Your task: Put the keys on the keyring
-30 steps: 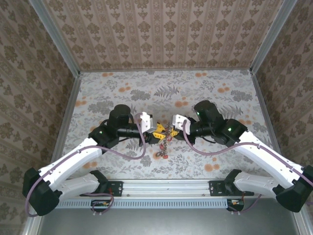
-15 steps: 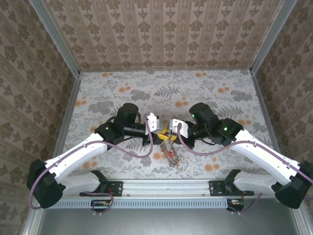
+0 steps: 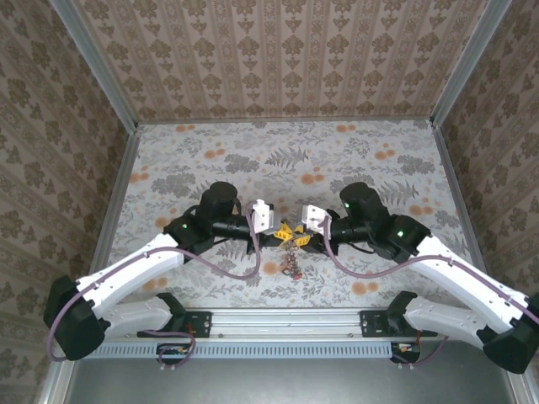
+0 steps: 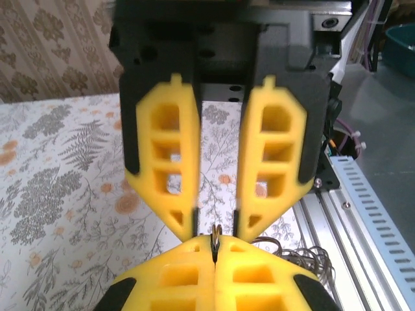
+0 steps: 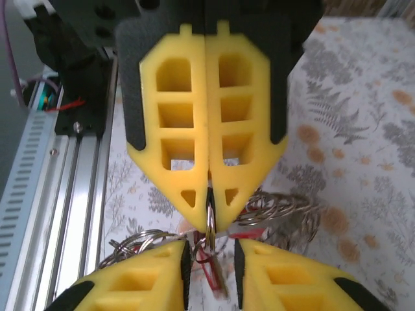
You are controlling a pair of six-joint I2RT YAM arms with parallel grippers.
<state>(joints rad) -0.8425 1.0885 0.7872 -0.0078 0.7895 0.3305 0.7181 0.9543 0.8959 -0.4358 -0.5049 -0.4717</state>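
I've got the left gripper (image 5: 209,208) clenched on the thin metal keyring (image 5: 211,225), held edge-on, the right gripper (image 5: 211,254) released facing it, and small red keys (image 3: 292,263) dangling near the floral table (image 3: 210,160)'s near edge.

Floral table (image 3: 253,151), patterned wallpaper walls (image 3: 278,59)

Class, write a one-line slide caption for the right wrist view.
Left gripper shut on the keyring; right gripper, open, faces it tip to tip over the floral table.

Robot lab cell: wallpapered walls (image 3: 278,50), alu rail (image 3: 286,324).
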